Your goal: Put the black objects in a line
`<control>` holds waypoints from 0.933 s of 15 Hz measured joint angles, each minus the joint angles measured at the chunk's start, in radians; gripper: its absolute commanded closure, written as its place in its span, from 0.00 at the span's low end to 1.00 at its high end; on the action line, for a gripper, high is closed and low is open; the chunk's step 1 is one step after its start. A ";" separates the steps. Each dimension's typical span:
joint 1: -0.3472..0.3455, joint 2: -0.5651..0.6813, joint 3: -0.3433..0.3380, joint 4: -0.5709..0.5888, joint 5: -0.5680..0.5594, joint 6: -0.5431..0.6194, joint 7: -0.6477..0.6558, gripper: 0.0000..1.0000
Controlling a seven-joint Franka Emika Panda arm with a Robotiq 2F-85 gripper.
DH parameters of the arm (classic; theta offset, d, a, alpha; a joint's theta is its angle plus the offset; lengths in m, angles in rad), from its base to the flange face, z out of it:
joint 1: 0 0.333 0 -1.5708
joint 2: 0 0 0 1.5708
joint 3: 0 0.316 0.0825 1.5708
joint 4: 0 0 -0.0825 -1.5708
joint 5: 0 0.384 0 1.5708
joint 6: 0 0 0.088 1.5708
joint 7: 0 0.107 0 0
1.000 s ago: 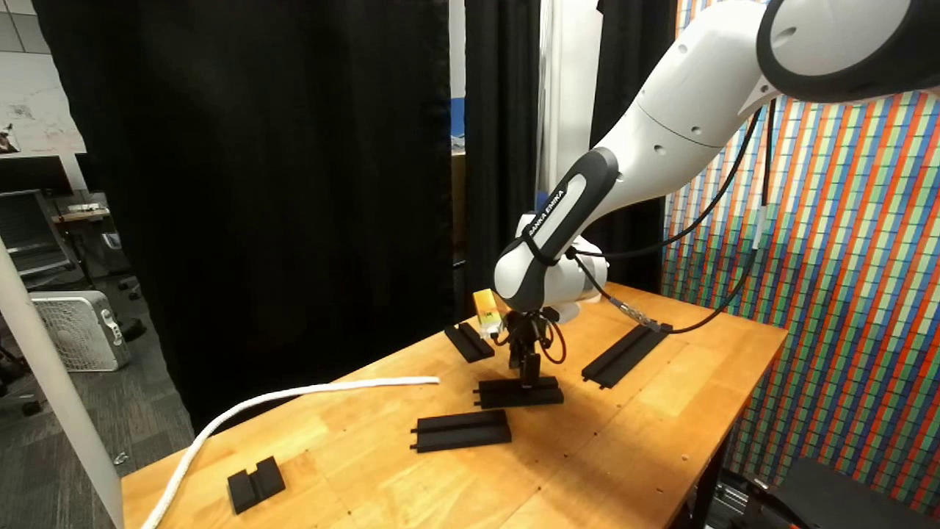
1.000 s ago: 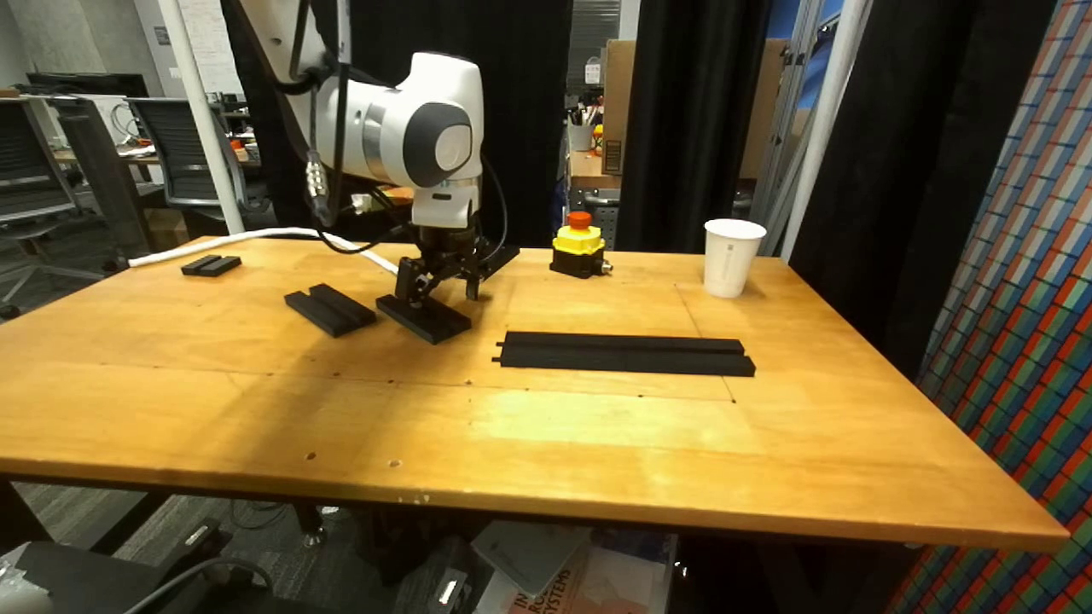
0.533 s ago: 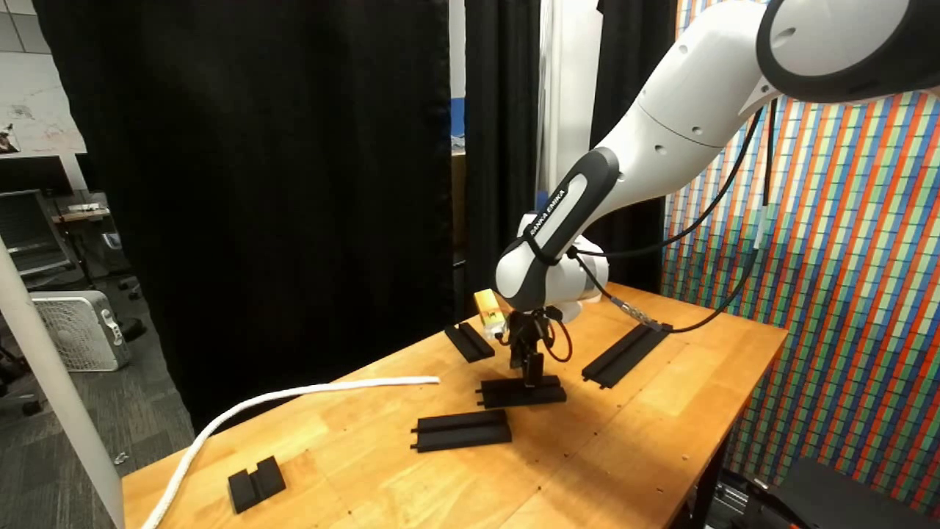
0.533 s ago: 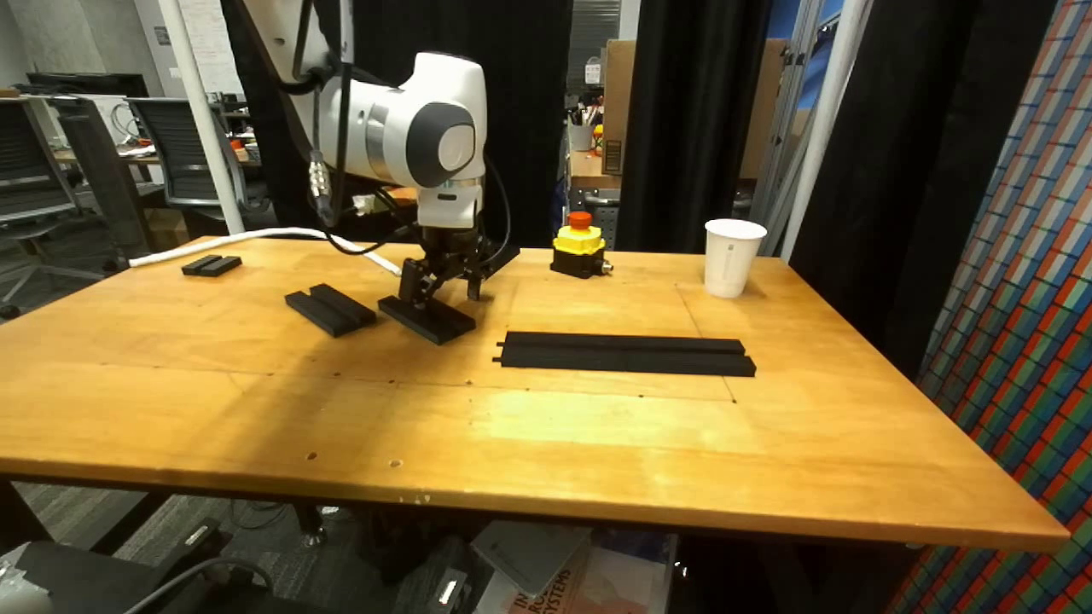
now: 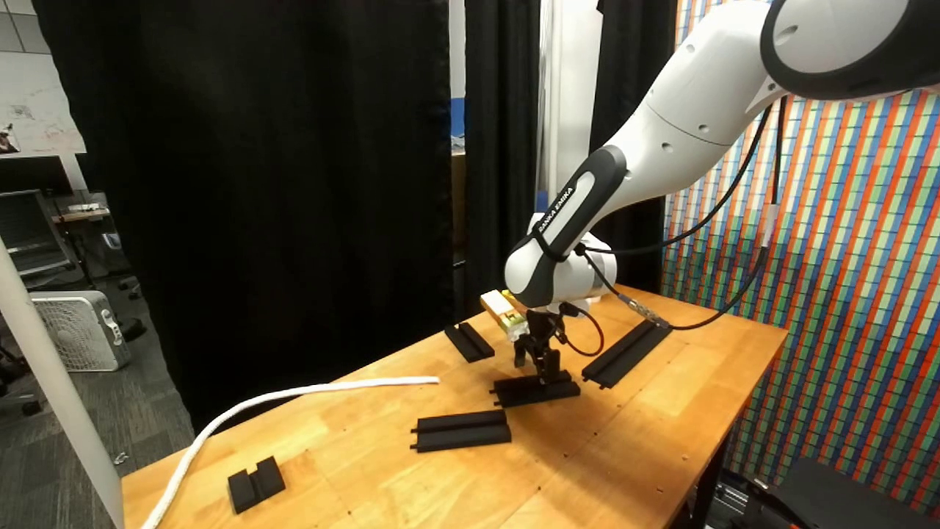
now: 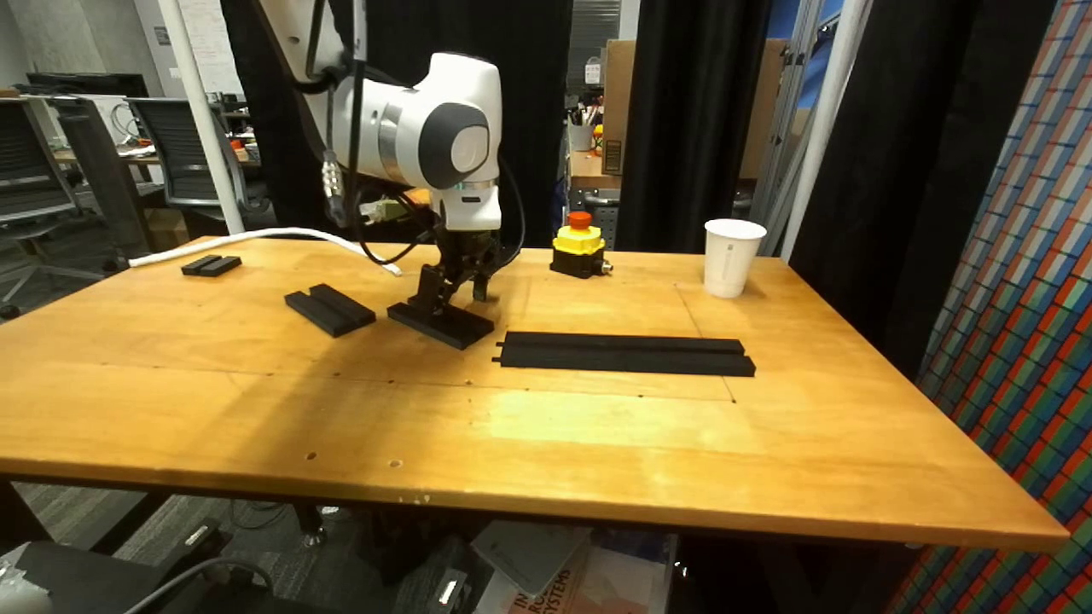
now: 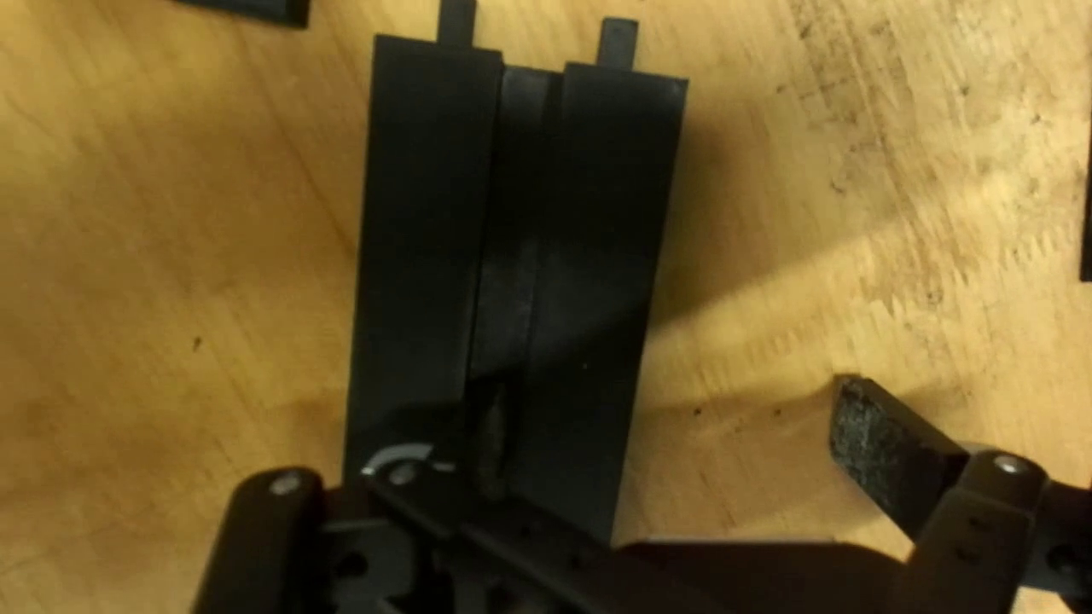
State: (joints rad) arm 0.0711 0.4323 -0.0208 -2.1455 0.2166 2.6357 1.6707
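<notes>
A grooved black bar with two prongs (image 7: 426, 213) lies flat under my gripper (image 7: 674, 426); both exterior views show it too (image 5: 530, 393) (image 6: 456, 327). The gripper is open. One finger (image 7: 490, 435) reaches down into the bar's groove; the other finger (image 7: 862, 426) is over bare wood beside it. The bar's near end is hidden by the gripper. A long black bar (image 6: 627, 353) lies close to that bar's end. Another pronged black bar (image 5: 463, 433) lies beside it. A short black block (image 5: 257, 485) is at the far end, and a black bar (image 5: 468, 342) lies behind the gripper.
A white cord (image 5: 323, 388) runs along the table edge. A white paper cup (image 6: 732, 256) and a yellow and black emergency stop with a red button (image 6: 579, 243) stand toward the back in an exterior view. Black curtains (image 5: 294, 184) hang behind the table.
The gripper and the bar under it have moved together across the wood toward the long bar, and the bar has turned slightly. The other black pieces have stayed put.
</notes>
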 measured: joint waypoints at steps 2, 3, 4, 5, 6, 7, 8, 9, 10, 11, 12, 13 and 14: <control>-0.022 -0.008 0.021 -0.012 0.031 0.000 -0.084 0.00; -0.034 -0.014 0.035 -0.021 0.056 0.000 -0.134 0.00; -0.045 -0.021 0.049 -0.032 0.082 0.000 -0.184 0.00; -0.053 -0.028 0.061 -0.044 0.104 0.000 -0.231 0.00; -0.060 -0.037 0.072 -0.058 0.127 0.000 -0.279 0.00; -0.064 -0.048 0.079 -0.074 0.148 0.000 -0.325 0.00; -0.067 -0.058 0.083 -0.091 0.168 -0.001 -0.369 0.00; -0.070 -0.068 0.086 -0.107 0.186 -0.002 -0.413 0.00; -0.073 -0.078 0.087 -0.123 0.200 -0.004 -0.459 0.00; -0.076 -0.088 0.087 -0.136 0.209 -0.010 -0.503 0.00; -0.081 -0.097 0.087 -0.146 0.213 -0.022 -0.547 0.00; -0.087 -0.104 0.087 -0.155 0.218 -0.032 -0.593 0.00; -0.094 -0.110 0.087 -0.161 0.222 -0.045 -0.643 0.00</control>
State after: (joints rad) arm -0.0228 0.3225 0.0663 -2.3067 0.4388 2.5908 1.0281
